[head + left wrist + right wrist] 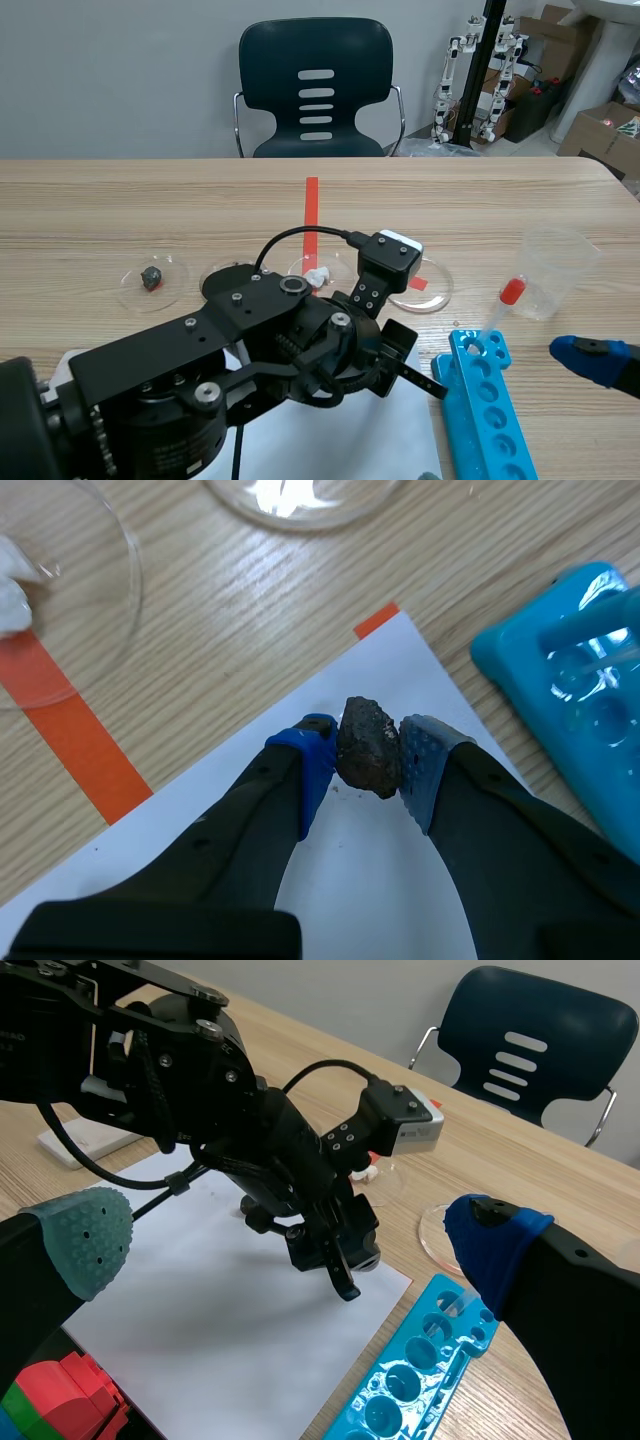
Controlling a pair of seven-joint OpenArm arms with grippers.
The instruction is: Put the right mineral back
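Here: wooden table (100,200), white paper (330,440) under held mineral (368,748); black chair (315,90) beyond.

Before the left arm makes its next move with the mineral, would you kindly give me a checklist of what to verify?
1. Grip: the dark mineral is pressed between the jaws of the left gripper: ok.
2. Target: the right petri dish holds no mineral: ok.
3. Position: the mineral is above that dish: not ok, it is over the white paper.
4. Height: the mineral is lifted clear of the paper: cannot tell.
5. Other arm: the right gripper is open and apart from the dish: ok.
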